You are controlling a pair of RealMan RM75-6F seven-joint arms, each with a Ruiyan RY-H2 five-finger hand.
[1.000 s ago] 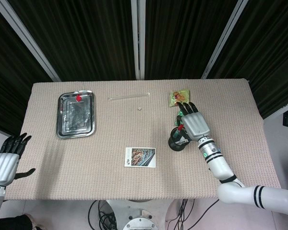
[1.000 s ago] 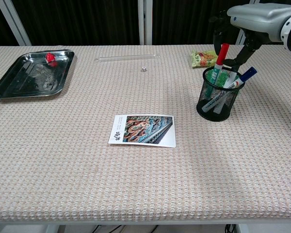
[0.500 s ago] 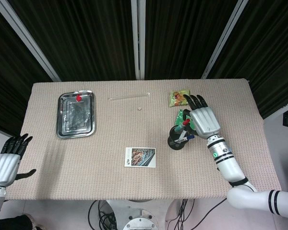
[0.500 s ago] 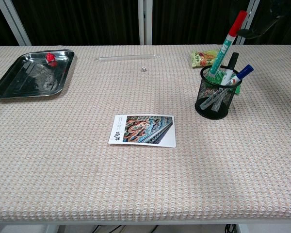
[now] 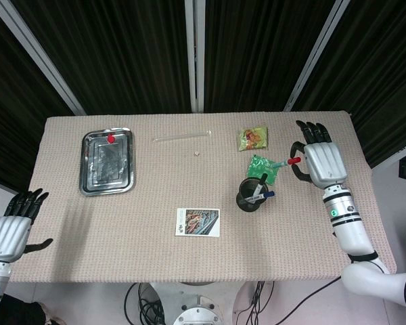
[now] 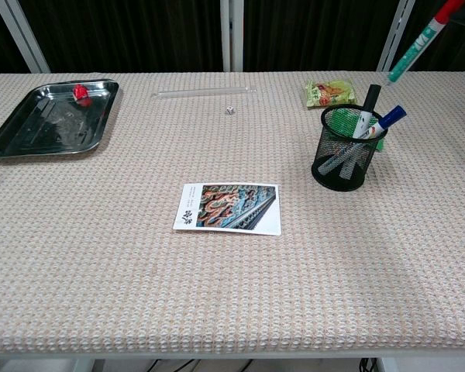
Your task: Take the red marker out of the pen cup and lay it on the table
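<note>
My right hand (image 5: 318,162) hovers over the table's right side and pinches the red marker (image 5: 284,162) by its red cap. The marker hangs in the air, clear of the cup; in the chest view the red marker (image 6: 423,37) slants at the top right corner and the hand itself is out of frame. The black mesh pen cup (image 5: 251,197) stands left of the hand and holds a black and a blue-capped marker (image 6: 384,122). The same pen cup (image 6: 340,157) stands upright in the chest view. My left hand (image 5: 13,223) hangs open off the table's front left corner.
A steel tray (image 5: 107,162) with a small red object lies at the far left. A photo card (image 5: 197,222) lies near the front middle. A snack packet (image 5: 254,139) and a green packet (image 5: 260,166) lie behind the cup. A clear ruler (image 5: 181,137) sits at the back.
My right hand has lifted the red marker out of the pen cup and carried it up and to the right. The cup stayed put. The left hand barely moved.
</note>
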